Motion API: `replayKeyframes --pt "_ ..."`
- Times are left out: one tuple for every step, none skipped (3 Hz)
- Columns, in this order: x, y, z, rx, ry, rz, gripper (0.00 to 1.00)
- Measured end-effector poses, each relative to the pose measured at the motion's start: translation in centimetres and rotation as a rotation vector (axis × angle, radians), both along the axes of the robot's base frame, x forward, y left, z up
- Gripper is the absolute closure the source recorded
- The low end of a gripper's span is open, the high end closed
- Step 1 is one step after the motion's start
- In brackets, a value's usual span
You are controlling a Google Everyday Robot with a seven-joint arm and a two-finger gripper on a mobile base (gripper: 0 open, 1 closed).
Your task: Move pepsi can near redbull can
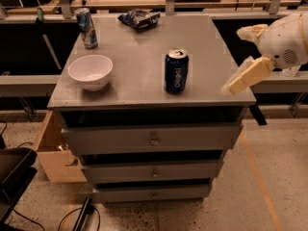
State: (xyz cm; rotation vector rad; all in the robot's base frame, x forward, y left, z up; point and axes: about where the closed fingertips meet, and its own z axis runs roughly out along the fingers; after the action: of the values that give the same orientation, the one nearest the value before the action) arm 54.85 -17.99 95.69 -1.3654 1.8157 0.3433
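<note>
Grey cabinet top (134, 83): pepsi can (176, 71) upright near the front, redbull can (86, 28) upright at the back-left corner, well apart. White bowl (90, 71) front-left. Gripper (233, 84) hovers at the right edge, carrying nothing; it is fully open. We'd grasp the pepsi mid-body from the right, keep it upright, and pass behind the bowl.

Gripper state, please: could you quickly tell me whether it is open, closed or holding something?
Gripper: by the table's right edge, right of the pepsi can, holding nothing; fully open.
</note>
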Motion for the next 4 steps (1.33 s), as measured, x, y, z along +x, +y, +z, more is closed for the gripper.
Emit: replayKeyframes --pt "2.6 2.4 0.2 0.241 -0.066 0.027 0.0" --pt "3.3 3.4 0.2 0.394 -0.084 0.017 0.0" --pt "3.3 3.9 0.5 0.413 -0.084 0.023 0.0" --pt "3.3 3.9 0.5 0.412 -0.084 0.023 0.0"
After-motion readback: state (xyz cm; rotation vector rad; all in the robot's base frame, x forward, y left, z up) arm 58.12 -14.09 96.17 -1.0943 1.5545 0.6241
